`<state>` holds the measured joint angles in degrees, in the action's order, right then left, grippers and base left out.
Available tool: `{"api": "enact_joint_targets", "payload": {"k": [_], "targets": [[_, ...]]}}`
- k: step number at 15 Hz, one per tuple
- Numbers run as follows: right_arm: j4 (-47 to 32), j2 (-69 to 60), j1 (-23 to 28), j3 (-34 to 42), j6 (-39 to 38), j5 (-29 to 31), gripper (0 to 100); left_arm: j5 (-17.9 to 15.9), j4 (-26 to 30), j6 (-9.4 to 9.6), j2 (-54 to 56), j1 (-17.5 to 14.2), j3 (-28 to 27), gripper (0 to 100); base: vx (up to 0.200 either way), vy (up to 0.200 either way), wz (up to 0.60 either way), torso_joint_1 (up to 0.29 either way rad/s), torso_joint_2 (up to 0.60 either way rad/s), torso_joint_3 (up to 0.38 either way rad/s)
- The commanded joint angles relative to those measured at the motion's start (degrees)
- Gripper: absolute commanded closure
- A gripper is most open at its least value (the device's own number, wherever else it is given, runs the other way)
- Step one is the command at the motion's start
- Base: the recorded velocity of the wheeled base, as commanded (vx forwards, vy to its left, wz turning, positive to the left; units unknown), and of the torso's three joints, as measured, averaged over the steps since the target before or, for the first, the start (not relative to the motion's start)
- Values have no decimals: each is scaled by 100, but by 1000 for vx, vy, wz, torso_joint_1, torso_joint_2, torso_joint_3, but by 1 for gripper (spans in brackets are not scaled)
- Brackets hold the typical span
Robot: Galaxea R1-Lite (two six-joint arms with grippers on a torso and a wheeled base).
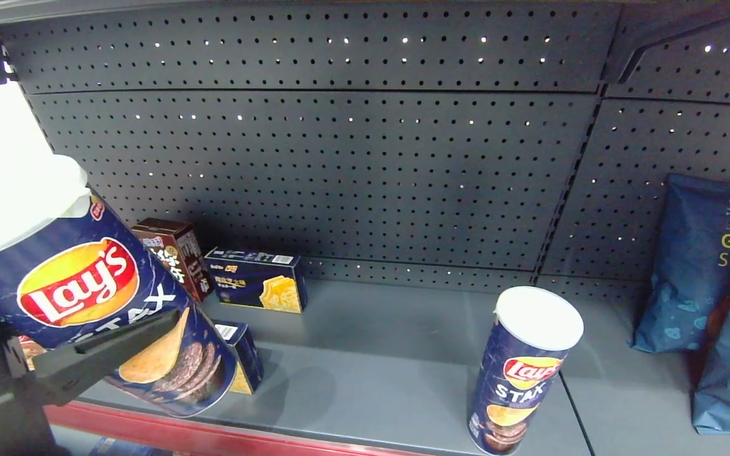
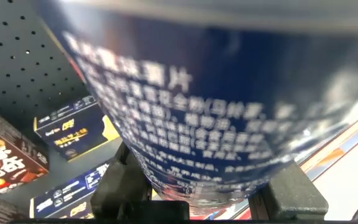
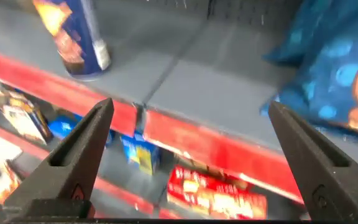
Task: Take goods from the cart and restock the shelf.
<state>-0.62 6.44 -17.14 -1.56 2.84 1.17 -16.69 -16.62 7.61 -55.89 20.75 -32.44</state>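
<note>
Chips can [image 1: 80, 285] sits tilted in the clamped left hand [image 2: 207, 193], with small boxes [image 1: 257, 278] just beyond it on the shelf [image 1: 371, 361]. Right hand [image 3: 189, 112] gapes wide, empty, facing the shelf.

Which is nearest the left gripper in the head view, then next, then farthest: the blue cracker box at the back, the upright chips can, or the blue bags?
From the left gripper, holding a tilted can:
1. blue cracker box, back of the shelf, left.
2. upright chips can, front edge, right of centre.
3. blue bags, far right.
</note>
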Motion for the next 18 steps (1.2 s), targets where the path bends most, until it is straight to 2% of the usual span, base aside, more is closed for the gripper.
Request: {"api": "enact_joint_targets", "payload": {"k": [1,5,13,15,16,18], "targets": [[-17,-503,0,-29,-3,41,0,-1,-8,4,-71,17,-61,100,0,0,0,0,0,0],[9,-644,-53,-11,358,-38,0,-1,-8,4,-361,35,-500,100,0,0,0,0,0,0],[18,-644,-53,-11,349,-64,0,-19,0,-14,-334,70,-465,100,0,0,0,0,0,0],[9,-644,-53,-11,358,-73,0,-36,0,-14,-405,245,-465,100,0,0,0,0,0,0],[9,-644,-53,-11,410,-187,0,-36,-8,-22,-545,474,-474,100,0,0,0,0,0,0],[18,-644,-53,-11,428,-196,0,-36,-8,-5,-651,571,-491,100,0,0,-300,-1,1,1]]}}
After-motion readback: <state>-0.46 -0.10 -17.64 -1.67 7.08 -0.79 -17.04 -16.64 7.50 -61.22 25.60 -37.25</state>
